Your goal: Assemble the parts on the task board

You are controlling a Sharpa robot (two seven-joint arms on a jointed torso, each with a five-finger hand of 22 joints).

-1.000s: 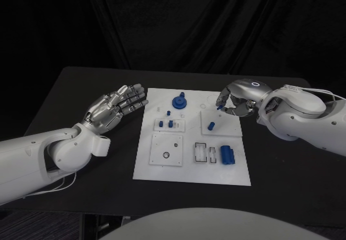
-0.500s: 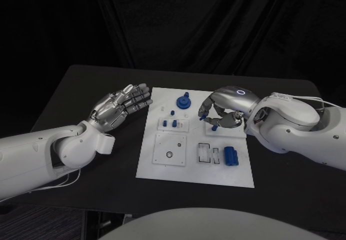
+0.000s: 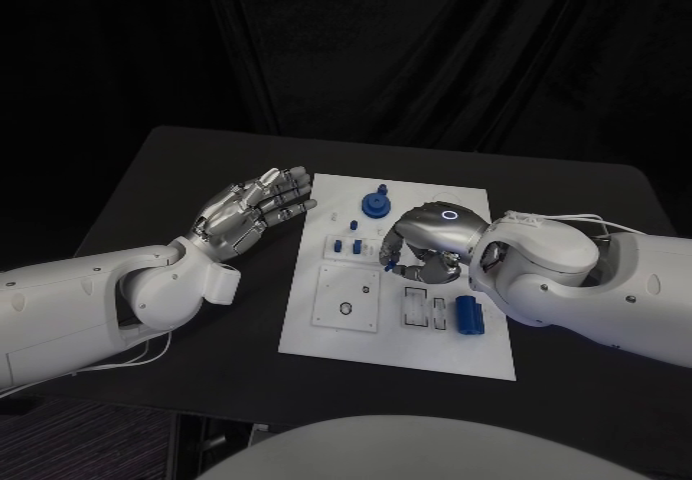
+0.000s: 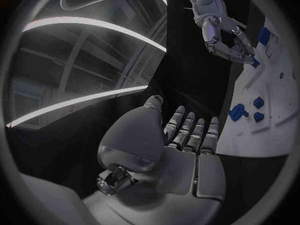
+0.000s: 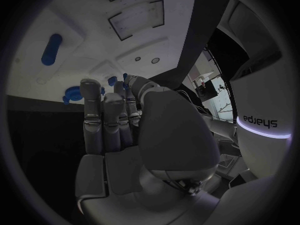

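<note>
Here the right hand (image 3: 418,240) sits low over the middle of the task board (image 3: 346,335), its fingers curled down toward the square plate at the board's centre; they pinch a small blue part, which shows at the fingertips in the head view. The left hand (image 3: 257,208) hovers flat at about nine o'clock from the board, fingers apart and holding nothing. On the board, a round blue knob (image 3: 376,204) stands at twelve o'clock, two small blue pegs (image 3: 346,244) sit just at nine o'clock of the right hand, and a blue cylinder (image 3: 467,313) lies at about five o'clock. To do this step well, I judge the right hand should descend slowly and straight, keep its part upright over its seat, and avoid brushing the neighbouring pegs; the left hand could steady the board's edge if it slides.
</note>
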